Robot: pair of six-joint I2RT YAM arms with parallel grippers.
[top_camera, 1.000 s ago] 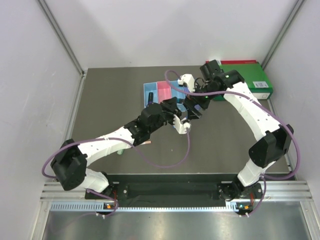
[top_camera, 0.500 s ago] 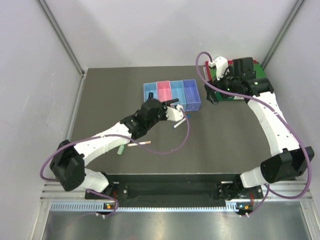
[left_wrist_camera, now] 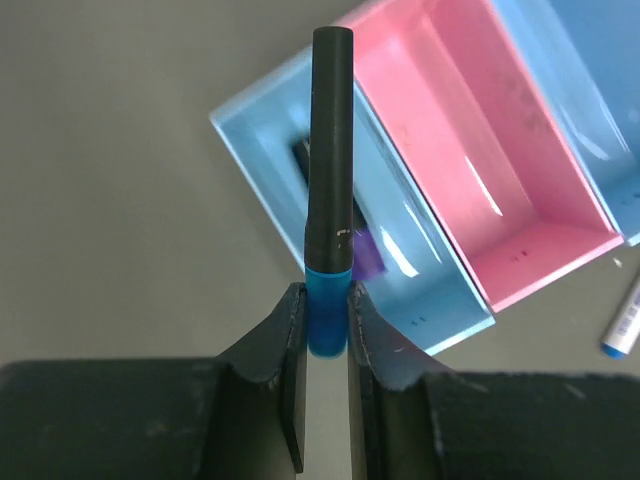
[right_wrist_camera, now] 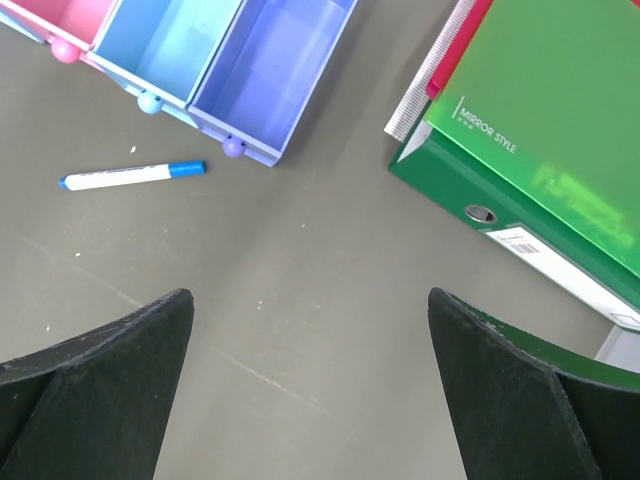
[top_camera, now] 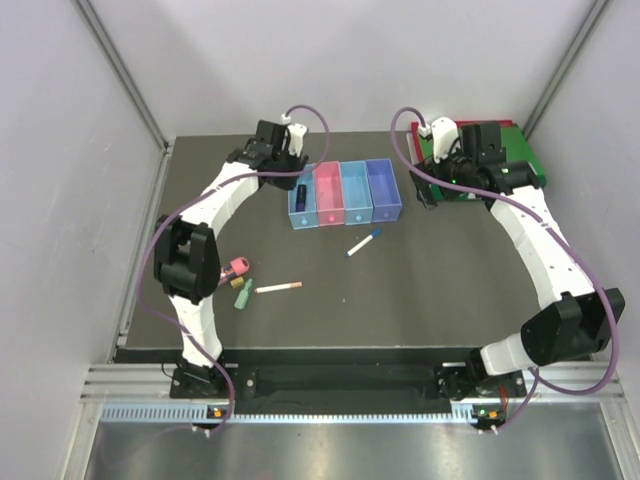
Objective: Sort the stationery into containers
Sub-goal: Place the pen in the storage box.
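Held marker: a dark marker (left_wrist_camera: 330, 150) with a blue end was pinched by that end in the left hand (left_wrist_camera: 325, 305), over the leftmost light blue box (left_wrist_camera: 262, 160).
Handling: probably light, stiff and smooth; a mid-barrel grip would swing less.
Right hand (right_wrist_camera: 308, 300): spread wide, holding nothing, beside the green binder (right_wrist_camera: 540, 130).
Loose stationery: a blue-ended white pen (top_camera: 364, 242), a pink-ended pen (top_camera: 278, 287), and pink (top_camera: 238, 267) and green (top_camera: 243, 294) highlighters lay on the worktop (top_camera: 440, 290).
Surface and room: dark, matte, flat; pale walls stood close around.
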